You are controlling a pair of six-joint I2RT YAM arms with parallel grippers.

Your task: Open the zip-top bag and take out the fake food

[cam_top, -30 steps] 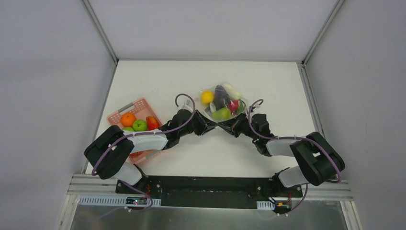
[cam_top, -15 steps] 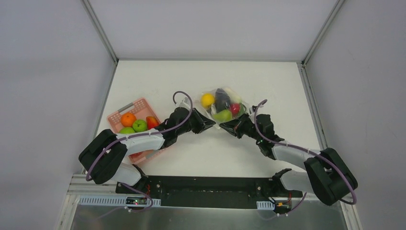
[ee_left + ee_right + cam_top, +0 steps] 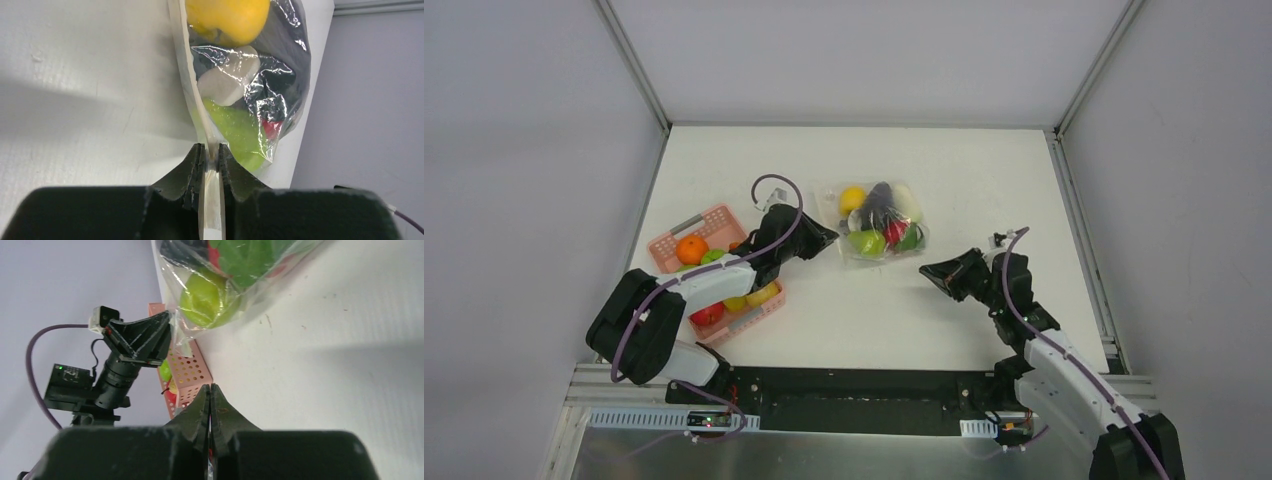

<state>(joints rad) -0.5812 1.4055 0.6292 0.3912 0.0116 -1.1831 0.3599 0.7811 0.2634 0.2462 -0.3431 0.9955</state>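
White table carries zip-top bag and pink basket

We see a clear zip-top bag of yellow, white, purple, red and green fake food beside a pink perforated basket.

We see a pink slatted basket on the left part of the white worktop. At its far end lie an orange mandarin and a green apple, touching. At its near end sit a red apple and a yellowish pear. Grey walls enclose the worktop.
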